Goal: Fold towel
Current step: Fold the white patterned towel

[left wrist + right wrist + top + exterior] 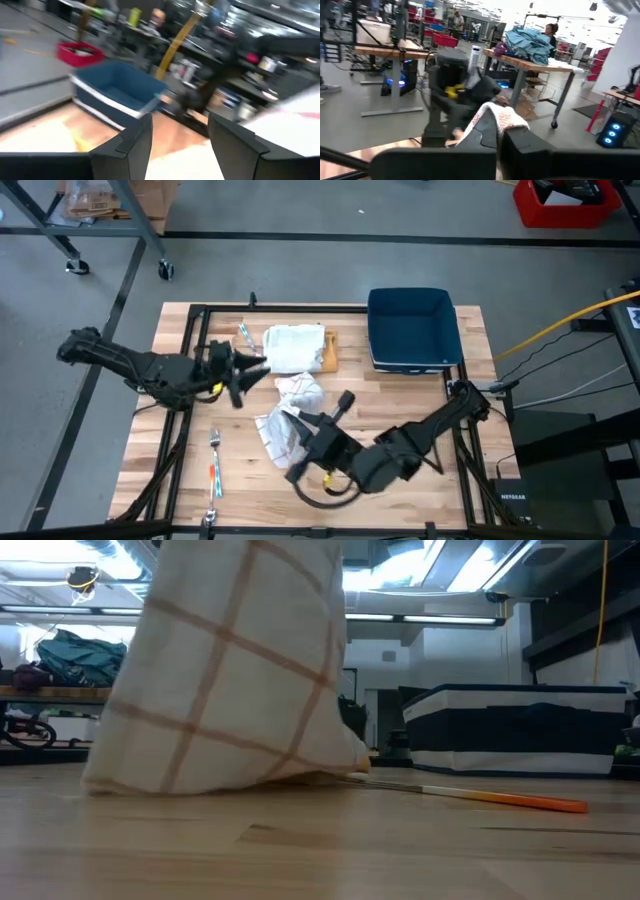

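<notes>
towel: soft checked cloth | table: pale smooth wood | bin: matt blue fabric

Robotics lab / workshop. Butcher-block table on a bare grey concrete floor, 2 arms on a black frame. Behind: workbenches piled with gear, red bins, glowing PC tower, ceiling ducts, people working.

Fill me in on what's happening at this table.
The right gripper is shut on a crumpled checked towel mid-table, lifting part of it. The left gripper hangs open beside it, holding nothing. Another folded towel lies on a wooden board next to a blue bin. A fork lies near the front edge.
</notes>
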{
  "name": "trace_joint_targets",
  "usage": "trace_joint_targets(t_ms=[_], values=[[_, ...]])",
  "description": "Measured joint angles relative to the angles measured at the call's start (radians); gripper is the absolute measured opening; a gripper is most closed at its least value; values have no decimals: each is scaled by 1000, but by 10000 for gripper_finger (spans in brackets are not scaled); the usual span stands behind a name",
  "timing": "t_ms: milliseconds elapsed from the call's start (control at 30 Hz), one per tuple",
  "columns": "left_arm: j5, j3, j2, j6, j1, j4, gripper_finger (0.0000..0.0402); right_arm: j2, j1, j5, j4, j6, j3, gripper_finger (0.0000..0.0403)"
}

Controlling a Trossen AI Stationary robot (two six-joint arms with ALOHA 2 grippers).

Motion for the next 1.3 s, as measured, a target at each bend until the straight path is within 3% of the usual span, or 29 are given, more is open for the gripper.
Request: trace_joint_targets(t_ms=[200,533,733,933,1300], values=[[12,0,27,2,-146,9,182,10,-51,-6,2,-3,0,1],[0,0,95,79,-294,187,182,12,-121,-7,-7,-3,0,1],[-76,0,176,128,-305,306,182,12,-139,-9,-7,-3,0,1],[-265,0,261,240,-305,460,182,12,-138,-17,-7,-3,0,1],[-373,0,386,405,-331,744,182,12,-138,-15,-31,-3,0,1]])
